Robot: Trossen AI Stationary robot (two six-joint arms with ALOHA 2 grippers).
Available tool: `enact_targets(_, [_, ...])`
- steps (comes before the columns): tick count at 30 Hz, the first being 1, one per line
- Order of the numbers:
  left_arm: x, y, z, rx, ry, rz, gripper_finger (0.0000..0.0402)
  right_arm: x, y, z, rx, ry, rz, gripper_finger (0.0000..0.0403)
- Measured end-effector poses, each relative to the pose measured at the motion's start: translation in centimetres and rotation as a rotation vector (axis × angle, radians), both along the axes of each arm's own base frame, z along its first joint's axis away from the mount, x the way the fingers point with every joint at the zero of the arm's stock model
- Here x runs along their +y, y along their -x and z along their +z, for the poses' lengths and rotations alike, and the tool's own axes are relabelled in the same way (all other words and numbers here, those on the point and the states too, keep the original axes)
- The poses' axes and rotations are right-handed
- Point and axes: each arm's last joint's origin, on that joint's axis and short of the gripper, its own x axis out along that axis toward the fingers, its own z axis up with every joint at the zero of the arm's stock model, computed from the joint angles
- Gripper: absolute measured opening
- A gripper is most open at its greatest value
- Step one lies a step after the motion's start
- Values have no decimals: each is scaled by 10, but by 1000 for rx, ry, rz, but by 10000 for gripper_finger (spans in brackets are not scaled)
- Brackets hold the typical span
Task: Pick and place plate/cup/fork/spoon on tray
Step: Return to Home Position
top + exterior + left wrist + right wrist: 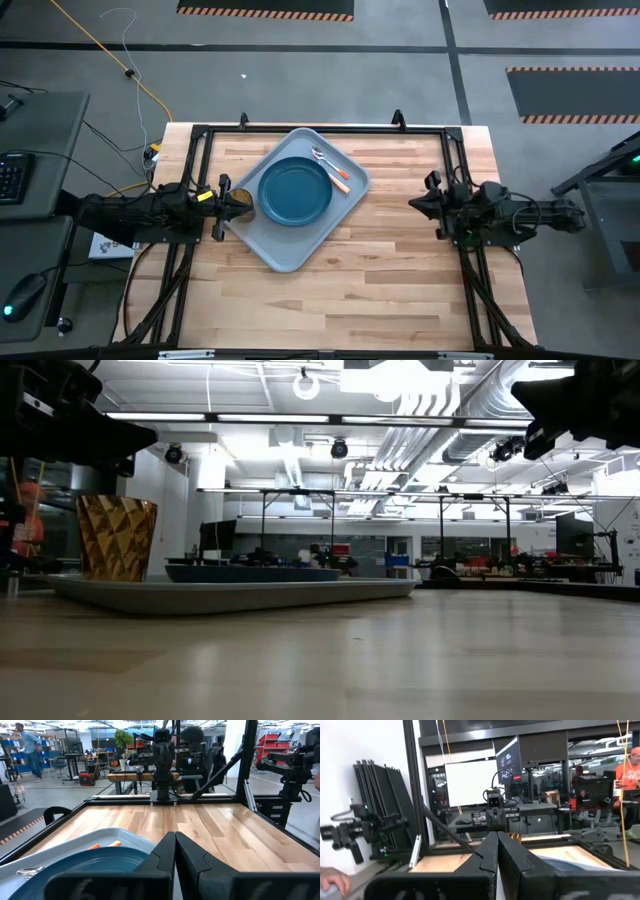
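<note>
The grey-blue tray (285,255) lies turned at the table's middle left. The dark blue plate (295,190) sits on it. The fork and the spoon (330,168) lie side by side on the tray past the plate's far right; their orange handles show in the left wrist view (116,843). The amber cup (117,537) stands upright at the tray's left corner (241,206). My left gripper (226,192) is shut and empty, above and just left of the cup. My right gripper (420,203) is shut and empty over the table's right side.
A black frame (320,128) runs along the table's far and side edges. Bare wood (390,270) lies to the tray's right and near side. People show in the room beyond, and a hand (330,880) at the right wrist view's edge.
</note>
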Motion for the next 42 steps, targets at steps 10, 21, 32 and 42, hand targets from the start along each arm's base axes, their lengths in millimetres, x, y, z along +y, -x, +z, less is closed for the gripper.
enact_targets(10, [0, 0, 0, 0, 0, 0, 0, -1, -2, -9, 99, 28, -27, 0])
enact_targets(21, [0, 0, 0, 0, 0, 0, 0, -1, -4, -24, 234, 54, -164, 0])
enact_targets(32, [0, 0, 0, 0, 0, 0, 1, 5, -4, -29, 286, 76, -135, 0])
enact_targets(42, [0, 0, 0, 0, 0, 0, 3, 6, -4, -30, 289, 98, -102, 0])
